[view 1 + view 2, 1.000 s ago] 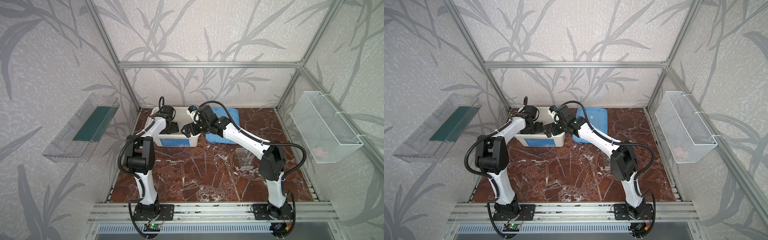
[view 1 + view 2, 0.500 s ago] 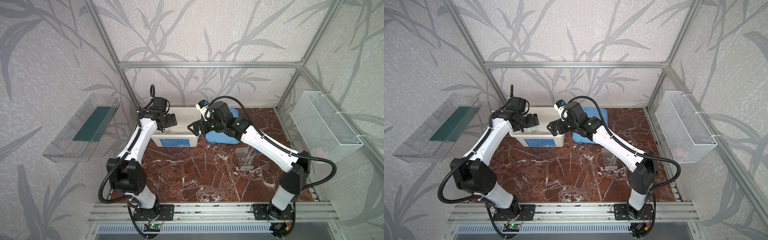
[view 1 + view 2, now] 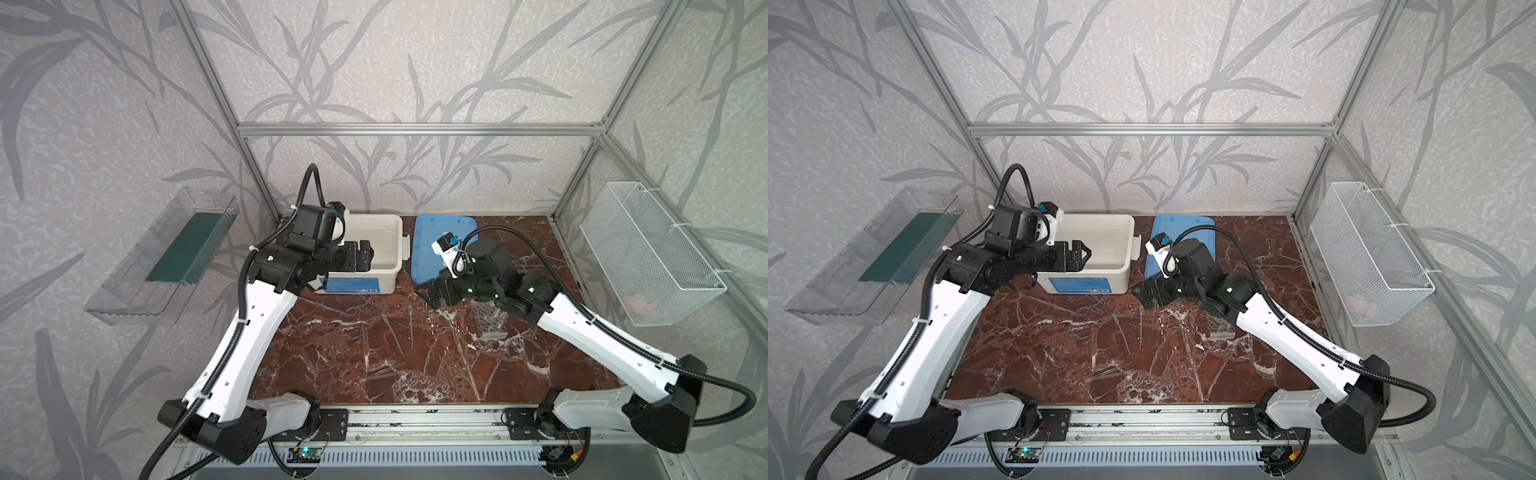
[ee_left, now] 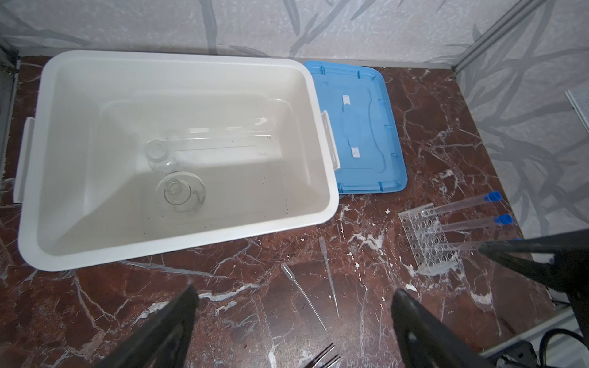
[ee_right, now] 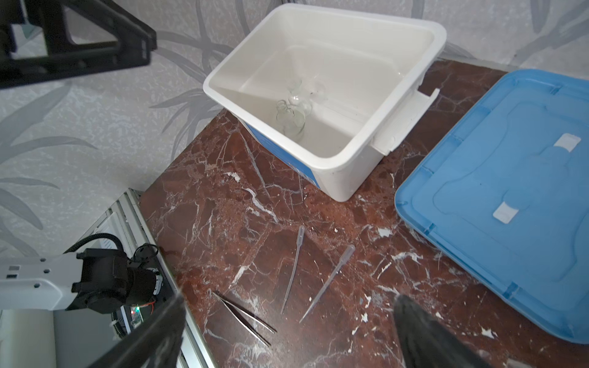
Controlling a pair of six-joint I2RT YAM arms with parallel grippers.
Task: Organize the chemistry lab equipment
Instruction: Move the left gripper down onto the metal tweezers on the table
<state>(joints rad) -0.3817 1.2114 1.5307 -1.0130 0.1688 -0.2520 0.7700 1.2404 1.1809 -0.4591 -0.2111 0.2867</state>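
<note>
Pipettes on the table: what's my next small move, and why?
Probably lower the right pincer onto a pipette. It hangs open and empty near the two of them; both lie loose outside the tub, where the two flasks already sit.

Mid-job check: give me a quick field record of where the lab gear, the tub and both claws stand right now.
left claw: open, empty, raised at the white tub
right claw: open, empty, above the table near the blue lid
glass vessels: two, inside the white tub
blue lid: flat on the table beside the tub
tube rack: on the table, blue-capped test tubes at it
pipettes: two, loose on the table
tweezers: loose beside the pipettes
</note>
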